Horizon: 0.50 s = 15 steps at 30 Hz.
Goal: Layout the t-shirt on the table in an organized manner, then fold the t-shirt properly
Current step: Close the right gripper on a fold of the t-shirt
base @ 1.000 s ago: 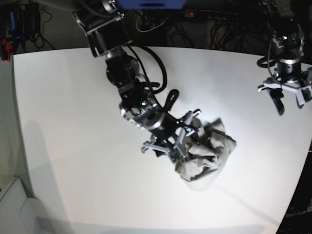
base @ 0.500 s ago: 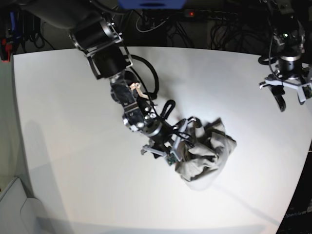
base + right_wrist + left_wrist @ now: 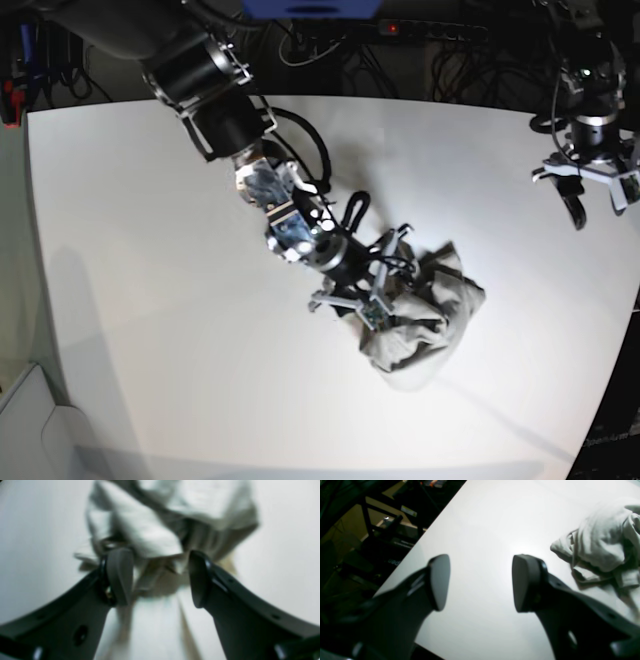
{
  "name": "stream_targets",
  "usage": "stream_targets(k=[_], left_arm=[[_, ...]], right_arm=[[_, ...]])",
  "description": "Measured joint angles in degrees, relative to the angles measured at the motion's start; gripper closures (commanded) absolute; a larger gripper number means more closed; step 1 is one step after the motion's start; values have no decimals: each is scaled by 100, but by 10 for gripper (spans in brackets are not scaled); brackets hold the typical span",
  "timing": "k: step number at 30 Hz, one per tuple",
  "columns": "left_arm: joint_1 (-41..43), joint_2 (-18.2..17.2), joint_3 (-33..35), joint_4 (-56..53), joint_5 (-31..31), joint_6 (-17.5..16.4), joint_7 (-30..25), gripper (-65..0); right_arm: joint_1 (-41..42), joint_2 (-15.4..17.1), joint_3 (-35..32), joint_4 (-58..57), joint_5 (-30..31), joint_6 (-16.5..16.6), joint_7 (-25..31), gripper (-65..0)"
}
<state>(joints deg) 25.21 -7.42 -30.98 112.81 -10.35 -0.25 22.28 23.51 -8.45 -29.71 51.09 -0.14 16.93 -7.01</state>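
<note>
Right gripper (image 3: 160, 580) is spread wide, jaws either side of a crumpled fold of the t-shirt (image 3: 155, 537), not pinched on it; wrist view is blurred, so contact with the cloth can't be confirmed. In the base view that gripper (image 3: 385, 275) sits at the shirt's edge nearest the arm's base, arm reaching in diagonally from the surface's far side, wrist low over the cloth

T-shirt (image 3: 425, 310) is a bunched heap, not laid flat, sitting on the surface (image 3: 150, 300) a bit off centre, toward the side where the left arm stands. Folds stacked on each other, no sleeve or neck distinguishable. Light grey-beige, no print visible

Left gripper (image 3: 590, 195) hangs near the surface's far corner, well apart from the t-shirt, fingers pointing down. Its wrist view shows the left gripper (image 3: 480, 582) with jaws apart and nothing between them, just bare white surface (image 3: 482, 530) below. T-shirt (image 3: 602, 542) shows at the edge of that view, off to one side of the gripper, not touching it

Dark cables and rig frame sit beyond the surface edge past the shirt
</note>
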Motion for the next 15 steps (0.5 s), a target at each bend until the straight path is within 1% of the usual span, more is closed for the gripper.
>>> stream_targets(k=[4, 15], left_arm=[[0, 0, 0, 0, 0, 0, 2, -380], [2, 0, 0, 0, 0, 0, 2, -379]], right_arm=[[24, 2, -197, 0, 2, 0, 0, -365], [153, 4, -197, 0, 0, 0, 15, -365]])
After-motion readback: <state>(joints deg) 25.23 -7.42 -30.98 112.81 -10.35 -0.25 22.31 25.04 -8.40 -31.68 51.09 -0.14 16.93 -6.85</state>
